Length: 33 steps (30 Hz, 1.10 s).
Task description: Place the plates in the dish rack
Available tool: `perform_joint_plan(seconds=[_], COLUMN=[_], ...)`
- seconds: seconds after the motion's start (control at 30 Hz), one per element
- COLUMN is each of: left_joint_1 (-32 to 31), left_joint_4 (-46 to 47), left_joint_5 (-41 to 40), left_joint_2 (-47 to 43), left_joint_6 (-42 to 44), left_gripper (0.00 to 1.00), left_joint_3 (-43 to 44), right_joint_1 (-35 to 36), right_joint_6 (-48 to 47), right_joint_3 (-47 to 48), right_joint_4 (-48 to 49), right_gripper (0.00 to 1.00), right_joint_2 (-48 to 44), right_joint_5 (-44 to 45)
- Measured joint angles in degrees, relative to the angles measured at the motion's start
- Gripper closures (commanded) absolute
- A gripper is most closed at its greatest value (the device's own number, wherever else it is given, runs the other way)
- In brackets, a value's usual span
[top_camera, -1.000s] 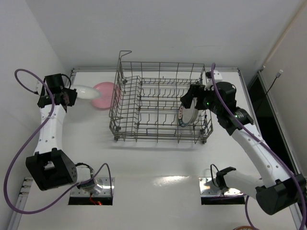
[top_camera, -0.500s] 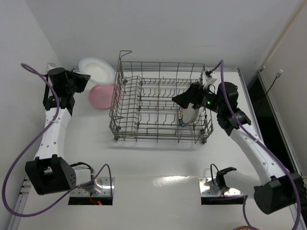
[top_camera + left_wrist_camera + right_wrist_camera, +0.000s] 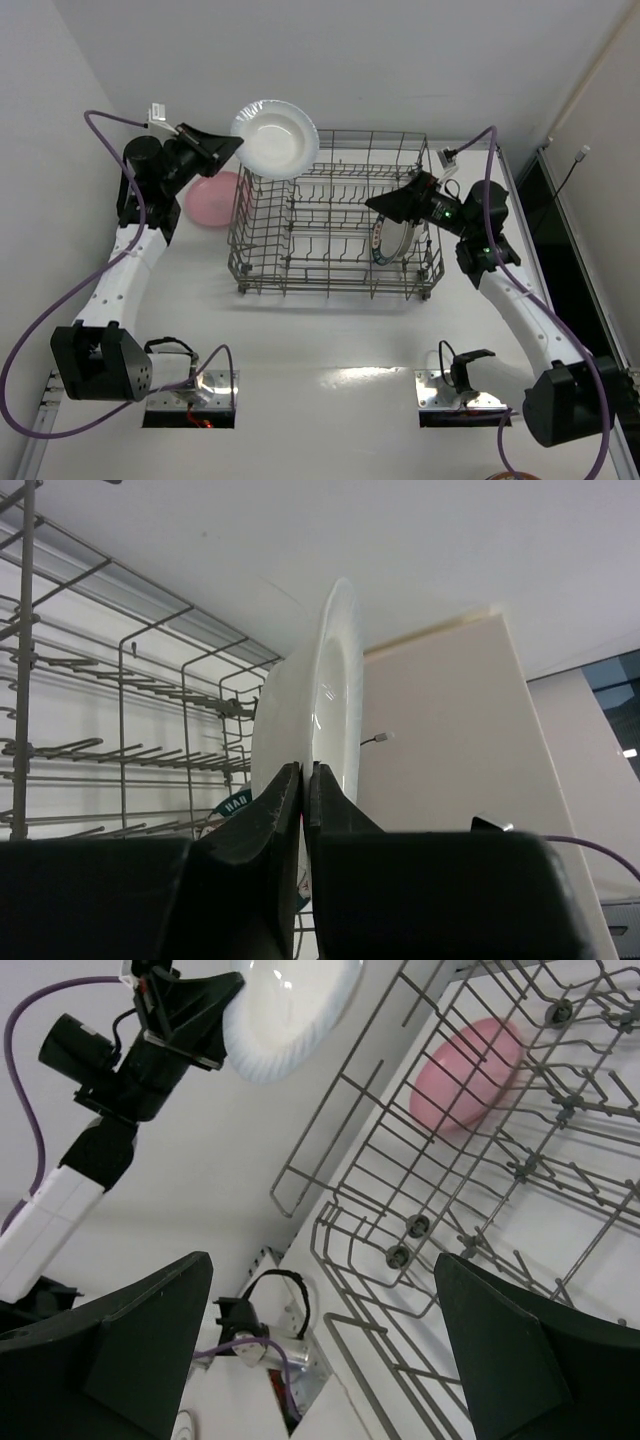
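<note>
My left gripper is shut on the rim of the plain white plate and holds it high above the far left corner of the grey wire dish rack. In the left wrist view the white plate stands edge-on between my fingers. The pink plate lies flat on the table left of the rack; it also shows in the right wrist view. The blue-rimmed plate stands upright in the rack's right end. My right gripper is open and empty above that plate.
The rack's raised corner loop is right under the held plate. A white wall stands behind the table. Two cut-outs with cables sit near the arm bases.
My left arm lifted the white plate from beside the pink plate, up and right, to above the rack's far left corner. My right gripper rose slightly above the blue-rimmed plate.
</note>
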Motion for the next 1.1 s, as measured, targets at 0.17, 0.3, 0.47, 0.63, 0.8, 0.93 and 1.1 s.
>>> perform_joint_plan(seconds=[0.17, 0.3, 0.47, 0.63, 0.8, 0.93, 1.1], left_joint_1=[-3.6, -8.9, -14.5, -18.0, -21.0, -23.5, -25.6], left_joint_4=[0.2, 0.8, 0.8, 0.9, 0.9, 0.3, -1.2], left_joint_5=[-0.7, -0.3, 0.3, 0.1, -0.5, -1.1, -1.9], left_joint_2=[-0.1, -0.1, -0.1, -0.1, -0.1, -0.1, 0.2], left_joint_6=[1.2, 1.3, 1.1, 1.1, 1.2, 1.7, 2.6], left_gripper=[1.0, 1.0, 1.0, 1.0, 1.0, 1.0, 1.0], left_joint_3=[-0.5, -2.3, -4.6, -4.8, -4.8, -4.8, -4.8], right_joint_1=[-0.1, -0.7, -1.1, -1.5, -2.2, -2.6, -3.0], right_joint_6=[2.4, 3.8, 7.5, 9.3, 9.9, 10.2, 10.4], right_joint_3=[-0.7, -1.6, -4.8, -6.2, -7.2, -7.8, -8.0], right_joint_4=[3.1, 4.7, 9.7, 11.0, 12.5, 13.2, 13.6], right_gripper=[0.08, 0.08, 0.08, 0.08, 0.12, 0.27, 0.64], right_joint_2=[-0.5, -0.6, 0.9, 3.0, 4.0, 4.1, 4.1], right_joint_5=[-0.3, -0.3, -0.5, -0.7, -0.7, -0.8, -1.1])
